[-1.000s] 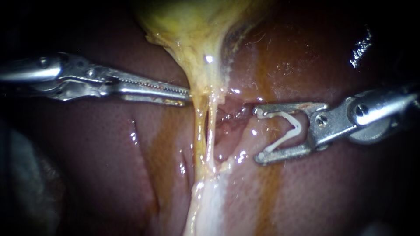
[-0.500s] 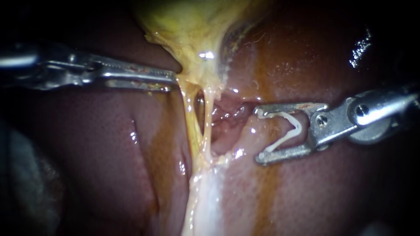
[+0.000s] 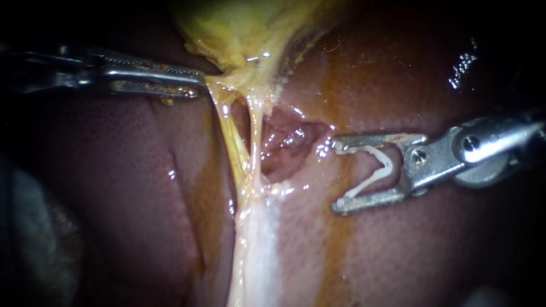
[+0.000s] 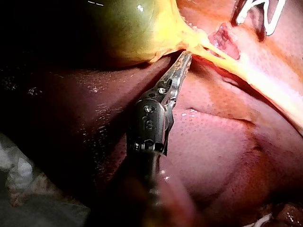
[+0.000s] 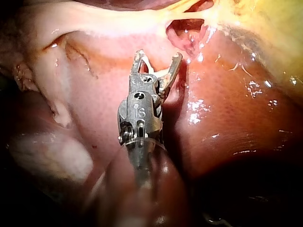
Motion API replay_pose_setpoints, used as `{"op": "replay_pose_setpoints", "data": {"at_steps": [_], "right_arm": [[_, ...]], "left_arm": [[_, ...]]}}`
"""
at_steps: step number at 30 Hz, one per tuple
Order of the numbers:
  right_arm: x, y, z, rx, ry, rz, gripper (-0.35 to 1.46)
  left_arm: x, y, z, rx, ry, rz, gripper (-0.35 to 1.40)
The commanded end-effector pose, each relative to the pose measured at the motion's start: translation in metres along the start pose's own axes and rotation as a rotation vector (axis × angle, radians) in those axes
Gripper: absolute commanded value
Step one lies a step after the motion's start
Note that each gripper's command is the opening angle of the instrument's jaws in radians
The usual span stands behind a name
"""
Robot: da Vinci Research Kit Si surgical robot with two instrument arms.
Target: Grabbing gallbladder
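Reddish-brown liver point(image 3: 142, 187) is filling most of the endoscope view, wet and glinting. Yellow-green gallbladder point(image 3: 250, 28) is sitting at the upper middle and narrowing downward to a ragged yellow neck. From that neck two thin yellow strands point(image 3: 230, 136) are running down, taut and slanting, into a pale white band point(image 3: 256, 250) that is lying along the liver toward the lower edge. Just beside the strands, on the right instrument's side, a raw pink pocket point(image 3: 284, 142) is gaping in the tissue.

Your left instrument point(image 3: 199, 85) is coming in level from the left, its tip meeting the lower left edge of the gallbladder's neck. Its jaws are lying almost together and pinching the yellow tissue between them. The left wrist view is showing the same: the tip is sitting in the yellow edge, just under the green body.

Your right instrument point(image 3: 336, 173) is coming in from the right, apart from the gallbladder, with its tip near the pocket. Its jaws are standing wide and carrying a white clip point(image 3: 387, 166), V-shaped, one leg lying against each jaw and the open end facing the pocket. You cannot tell whether the jaws are touching the liver.
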Motion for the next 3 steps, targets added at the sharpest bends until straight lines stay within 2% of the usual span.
{"op": "replay_pose_setpoints", "data": {"at_steps": [1, 3], "right_arm": [[0.0000, 0.0000, 0.0000, 0.000, 0.000, 0.000, 0.50], [0.0000, 0.0000, 0.0000, 0.000, 0.000, 0.000, 0.50]], "left_arm": [[0.0000, 0.0000, 0.0000, -0.001, -0.001, 0.000, -0.35], [0.0000, 0.0000, 0.0000, 0.000, -0.001, 0.000, -0.35]]}}
